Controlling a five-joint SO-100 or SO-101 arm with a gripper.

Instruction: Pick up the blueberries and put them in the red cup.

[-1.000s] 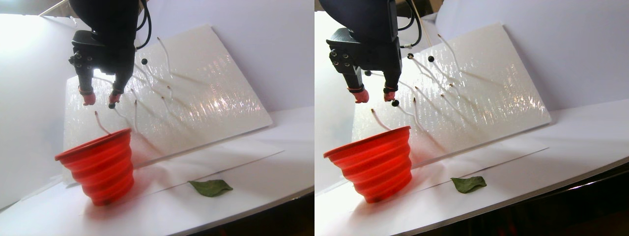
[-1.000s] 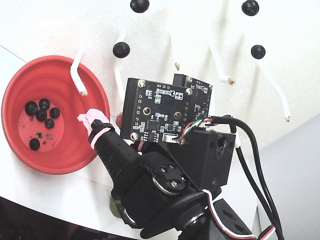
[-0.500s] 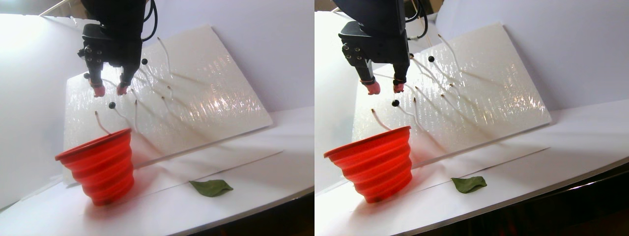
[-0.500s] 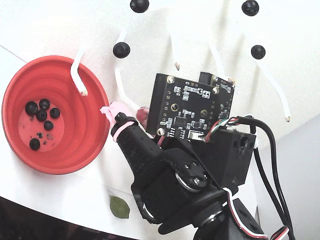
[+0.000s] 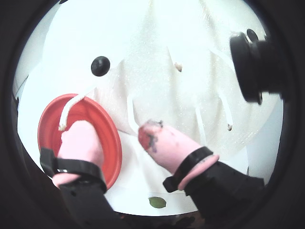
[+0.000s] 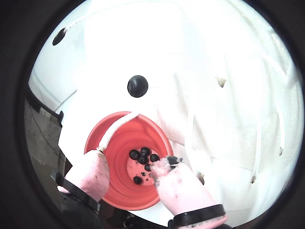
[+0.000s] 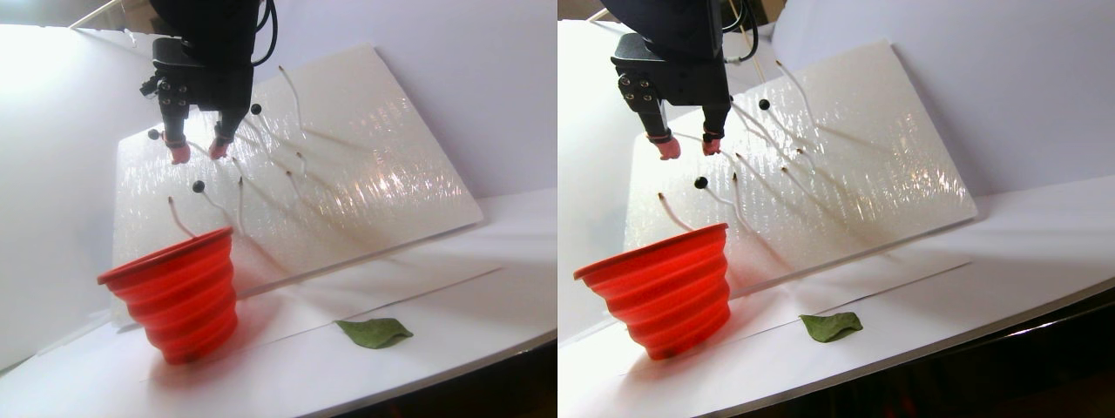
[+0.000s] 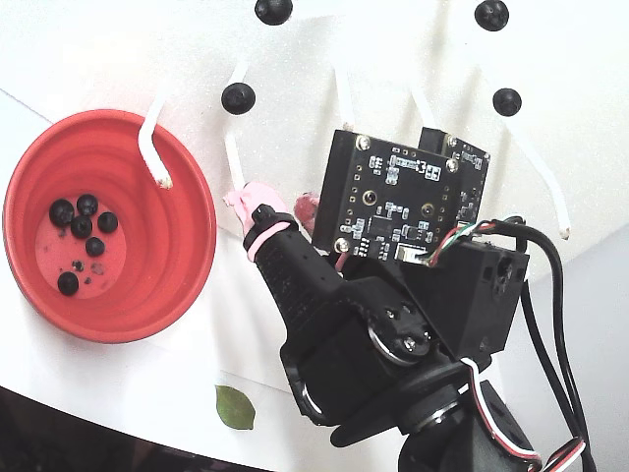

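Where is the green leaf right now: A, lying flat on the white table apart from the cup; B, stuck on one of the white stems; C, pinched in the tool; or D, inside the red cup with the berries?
A: the green leaf lies on the table, apart from the red cup.

My arm's all matte black plastic, chunky joints with silver screws. My tool (image 8: 270,205) has two fingers (image 5: 164,140) capped in pink rubber, smudged dark, held by black bands. Bare black circuit boards (image 8: 383,202) sit on the wrist, with black, white and red cables (image 8: 545,324) trailing at 4 o'clock.
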